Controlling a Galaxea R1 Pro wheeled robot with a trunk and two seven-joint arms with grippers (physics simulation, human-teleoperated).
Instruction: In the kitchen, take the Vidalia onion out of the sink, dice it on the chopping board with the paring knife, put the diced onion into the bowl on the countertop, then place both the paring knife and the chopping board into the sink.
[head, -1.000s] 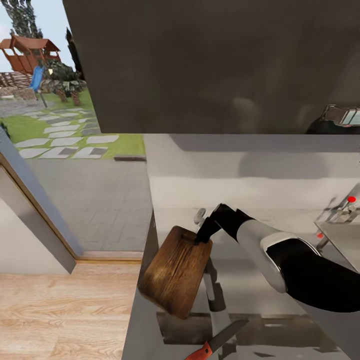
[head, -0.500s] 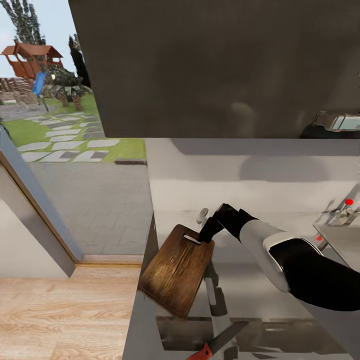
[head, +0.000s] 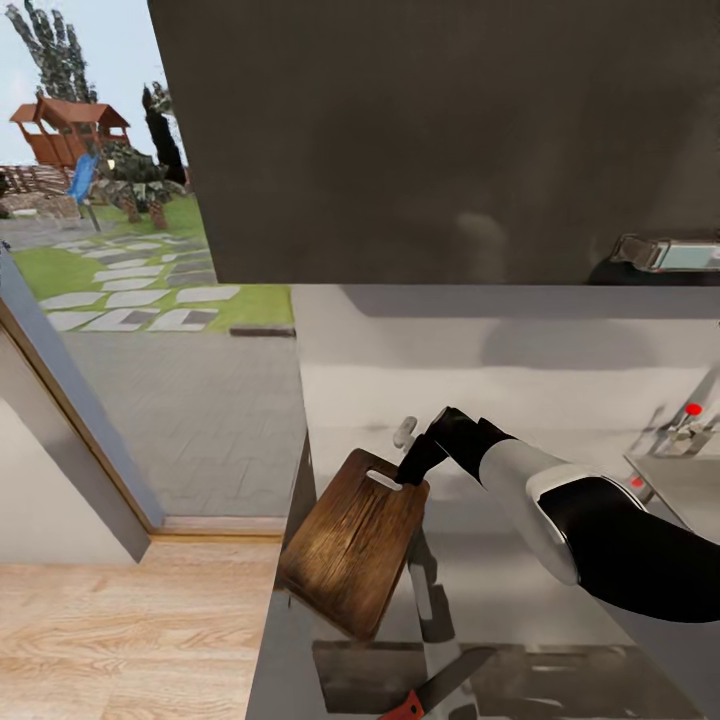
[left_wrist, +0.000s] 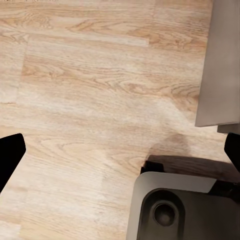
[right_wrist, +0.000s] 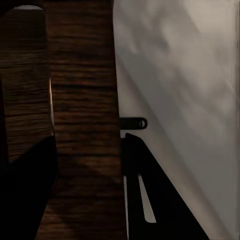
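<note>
My right gripper (head: 408, 470) is shut on the far edge of the brown chopping board (head: 350, 545), close to its small hole. The board hangs tilted above the left end of the grey countertop (head: 520, 570). In the right wrist view the board (right_wrist: 85, 125) sits between my two dark fingers (right_wrist: 27, 195). The paring knife (head: 435, 690), with an orange-red handle and a dark blade, lies on the counter at the near edge of the head view. The sink's tap (head: 690, 420) with its red-tipped lever shows at the far right. My left gripper (left_wrist: 120, 155) hangs open over the wood floor.
Glossy black upper cabinets (head: 450, 140) hang over the counter. Left of the counter's end, an open doorway (head: 150, 400) leads to a paved yard, with light wood floor (head: 130, 630) in front of it. The robot's base (left_wrist: 185, 210) lies below the left gripper, beside a grey cabinet panel (left_wrist: 222, 65).
The head camera has shifted a little. The board is still in my right gripper, and its hole still faces the camera. The knife has not moved on the counter.
</note>
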